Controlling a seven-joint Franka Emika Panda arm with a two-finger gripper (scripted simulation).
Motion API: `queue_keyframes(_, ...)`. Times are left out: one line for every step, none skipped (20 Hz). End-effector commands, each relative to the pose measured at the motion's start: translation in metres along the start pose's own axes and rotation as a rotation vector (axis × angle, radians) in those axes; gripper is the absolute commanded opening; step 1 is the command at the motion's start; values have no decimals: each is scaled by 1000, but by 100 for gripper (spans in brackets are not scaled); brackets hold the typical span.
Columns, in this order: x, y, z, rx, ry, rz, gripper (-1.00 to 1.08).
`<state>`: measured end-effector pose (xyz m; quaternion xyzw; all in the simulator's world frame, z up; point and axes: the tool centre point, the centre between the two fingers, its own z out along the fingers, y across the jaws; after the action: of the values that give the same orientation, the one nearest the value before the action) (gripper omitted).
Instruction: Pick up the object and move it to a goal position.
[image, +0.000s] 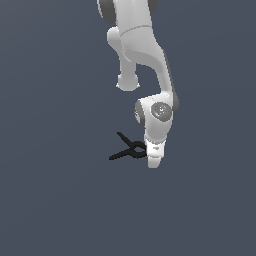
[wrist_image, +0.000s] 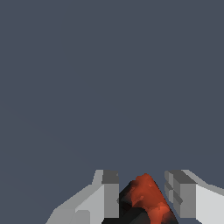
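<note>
The white arm (image: 142, 60) reaches down from the frame's top centre, wrist bent, its gripper (image: 154, 161) pointing downward with fingers (wrist_image: 110, 194) slightly parted.

Flat, even, dimmish render; no cast shadows, no glare; edges sharp, slightly blocky in wrist view.

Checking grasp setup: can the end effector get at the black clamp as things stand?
Probably yes: the end effector already straddles the clamp, its red tip between the fingers, small gaps either side, nothing blocking.
</note>
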<state>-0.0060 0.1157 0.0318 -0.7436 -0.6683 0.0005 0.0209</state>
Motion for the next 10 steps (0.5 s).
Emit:
queue_keyframes(9,14,-4,-2,1,-1,-100)
queue_keyframes(12,20,-5,-2,1,-1,-100)
queue_keyframes(15,25,-6,-2,1,-1,-100)
queue_keyframes(18,30,-8,-2,1,-1,-100)
queue_keyframes(20,35,-9,-2,1,-1,-100)
queue_keyframes(23,40,-10,-2,1,0,-100)
queue_keyframes(26,45,-11,-2,1,0,-100)
queue_keyframes(28,50,-12,-2,1,0,-100)
queue_keyframes(31,54,-12,-2,1,0,-100)
queue_keyframes(34,59,-13,-2,1,0,-100)
